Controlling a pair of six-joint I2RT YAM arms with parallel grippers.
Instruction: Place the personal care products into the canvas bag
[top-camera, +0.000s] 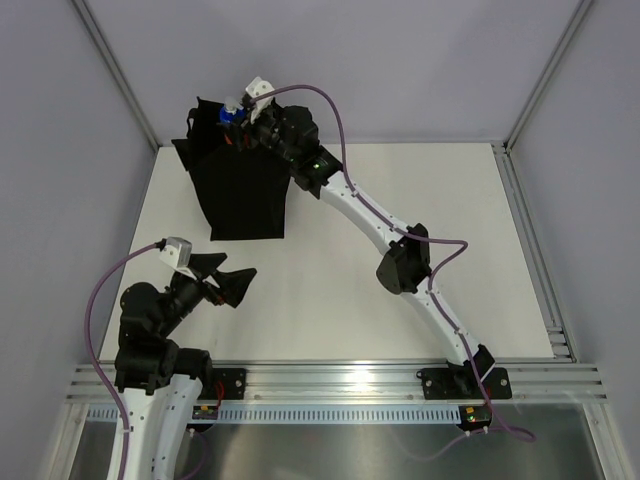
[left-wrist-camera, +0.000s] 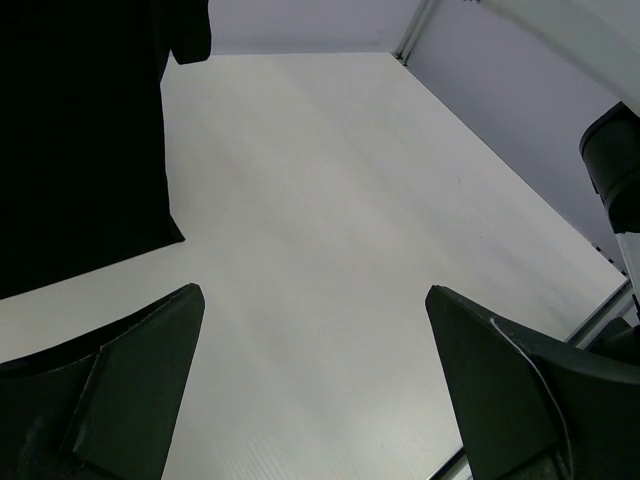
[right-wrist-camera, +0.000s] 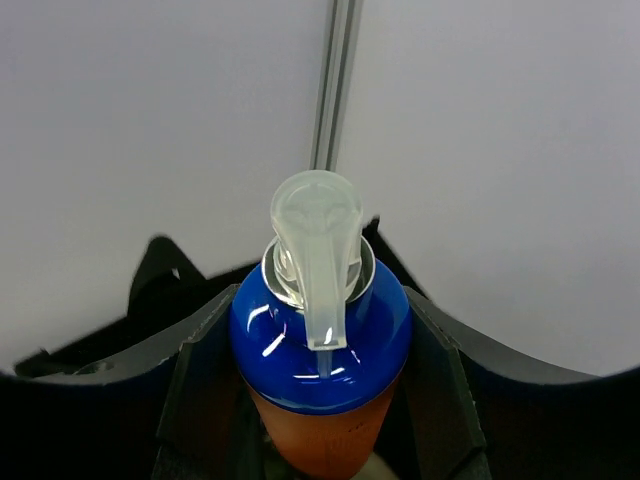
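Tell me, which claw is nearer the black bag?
Right. The right gripper is over the open top of the black tote bag, holding an orange blue-topped bottle; the left gripper hovers open above the table, apart from the bag.

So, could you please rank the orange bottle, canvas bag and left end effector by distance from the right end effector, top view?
1. orange bottle: in the right end effector.
2. canvas bag: just below.
3. left end effector: farther below.

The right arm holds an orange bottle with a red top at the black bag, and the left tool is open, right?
The top is blue, not red; the right wrist view shows it. Otherwise yes: the right tool holds the orange bottle at the black bag, and the left tool is open.
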